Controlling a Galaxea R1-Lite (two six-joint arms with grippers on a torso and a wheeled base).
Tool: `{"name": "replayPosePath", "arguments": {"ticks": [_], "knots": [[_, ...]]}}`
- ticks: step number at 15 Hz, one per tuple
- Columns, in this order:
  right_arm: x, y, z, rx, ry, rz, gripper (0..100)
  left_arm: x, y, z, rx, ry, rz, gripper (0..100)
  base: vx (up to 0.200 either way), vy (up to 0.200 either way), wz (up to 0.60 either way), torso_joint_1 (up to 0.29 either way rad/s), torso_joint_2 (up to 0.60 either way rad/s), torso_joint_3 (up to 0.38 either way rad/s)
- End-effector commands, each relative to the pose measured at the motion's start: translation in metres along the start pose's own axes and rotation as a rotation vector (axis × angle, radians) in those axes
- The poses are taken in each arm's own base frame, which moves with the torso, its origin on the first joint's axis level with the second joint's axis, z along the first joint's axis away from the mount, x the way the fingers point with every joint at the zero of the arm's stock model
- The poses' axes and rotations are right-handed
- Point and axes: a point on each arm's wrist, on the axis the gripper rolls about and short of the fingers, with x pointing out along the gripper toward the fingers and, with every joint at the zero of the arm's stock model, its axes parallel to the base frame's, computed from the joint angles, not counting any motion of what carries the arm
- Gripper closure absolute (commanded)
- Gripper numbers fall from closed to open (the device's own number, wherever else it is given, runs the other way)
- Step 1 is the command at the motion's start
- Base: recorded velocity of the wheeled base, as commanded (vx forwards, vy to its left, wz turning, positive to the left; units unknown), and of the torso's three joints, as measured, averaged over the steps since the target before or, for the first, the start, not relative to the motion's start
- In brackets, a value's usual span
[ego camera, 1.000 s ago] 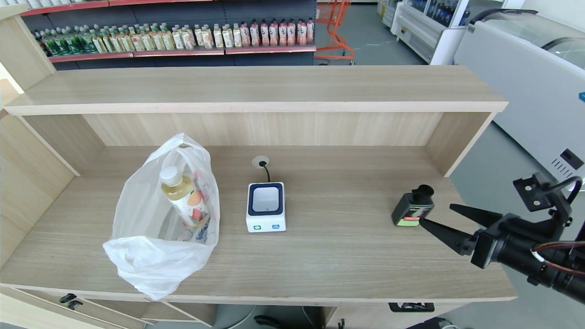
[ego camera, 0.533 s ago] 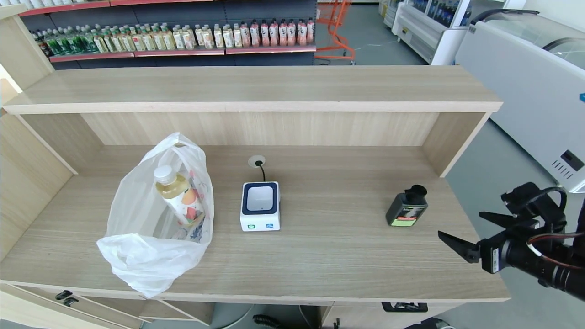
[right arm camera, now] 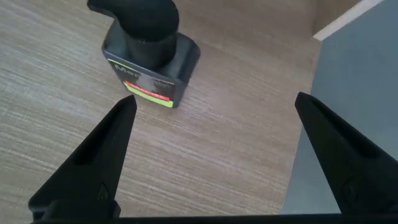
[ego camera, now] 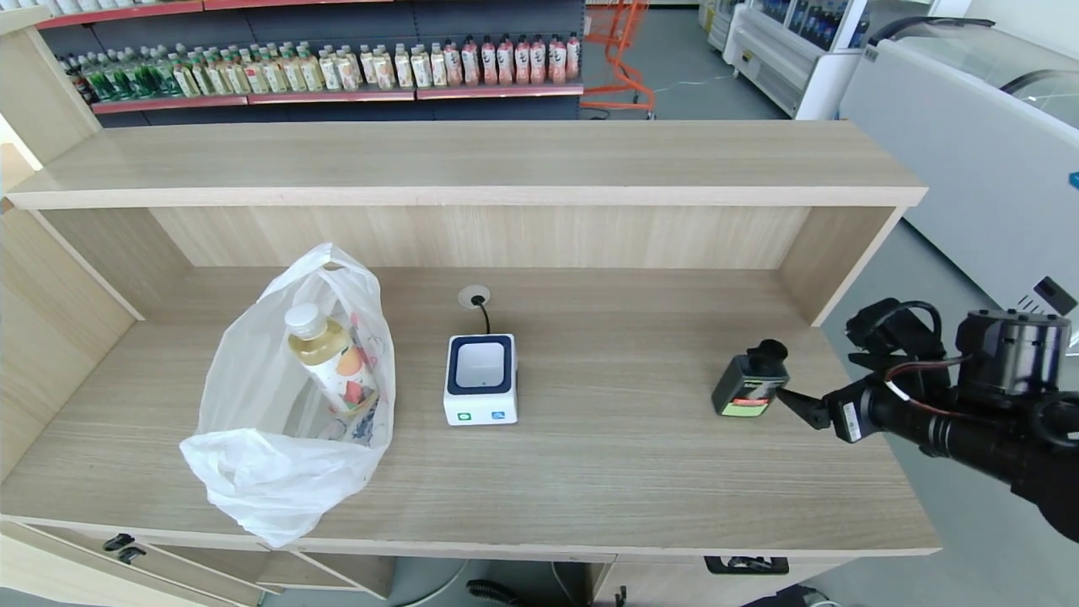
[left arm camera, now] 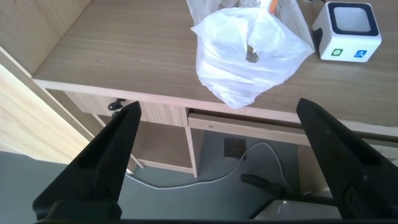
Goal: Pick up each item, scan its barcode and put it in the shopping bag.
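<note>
A small dark bottle (ego camera: pixel 749 384) with a black cap and a green-red label stands on the right part of the wooden counter (ego camera: pixel 624 455). My right gripper (ego camera: pixel 801 403) is open just right of it, one fingertip nearly at the label. In the right wrist view the bottle (right arm camera: pixel 149 59) stands ahead of the wide-spread gripper (right arm camera: pixel 214 102). The white shopping bag (ego camera: pixel 291 405) sits at the left with a tea bottle (ego camera: pixel 329 358) inside. A white scanner (ego camera: pixel 480 379) is mid-counter. My left gripper (left arm camera: pixel 217 109) is open, in front of the counter's front edge, near the bag (left arm camera: pixel 249 56).
A raised wooden ledge (ego camera: pixel 472 160) and a side wall enclose the counter at the back and left. The scanner's cable runs into a grommet (ego camera: pixel 474 297) behind it. The counter's right edge lies just past the dark bottle. Drawers (left arm camera: pixel 155 124) sit under the front edge.
The right gripper drew back toward the counter's right front corner, then came back up to the dark bottle with the wrist rolled. The head view shifted slightly early on.
</note>
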Motion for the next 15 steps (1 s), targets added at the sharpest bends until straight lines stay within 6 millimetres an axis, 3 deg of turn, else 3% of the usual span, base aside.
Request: {"name": "replayPosePath", "arguments": {"ticks": [1, 4, 11, 12, 15], "knots": [[0.039, 0.016, -0.004, -0.059, 0.024, 0.112, 0, 0.000, 0.000, 0.000, -0.001, 0.000, 0.001, 0, 0.000, 0.000, 0.00, 0.000, 0.00, 0.000], [0.059, 0.030, 0.001, -0.142, 0.012, 0.182, 0, 0.000, 0.000, 0.000, -0.001, 0.000, 0.001, 0, 0.000, 0.000, 0.00, 0.000, 0.00, 0.000], [0.084, 0.035, 0.004, -0.239, -0.011, 0.194, 0, 0.000, 0.000, 0.000, -0.001, 0.000, 0.001, 0, 0.000, 0.000, 0.00, 0.000, 0.00, 0.000], [0.086, 0.036, 0.004, -0.241, -0.014, 0.196, 100, 0.000, 0.000, 0.000, -0.001, 0.000, 0.001, 0, 0.000, 0.000, 0.00, 0.000, 0.00, 0.000], [0.088, 0.040, 0.000, -0.247, -0.004, 0.209, 100, 0.000, 0.000, 0.000, -0.001, 0.000, 0.001, 0, 0.000, 0.000, 0.00, 0.000, 0.00, 0.000]]}}
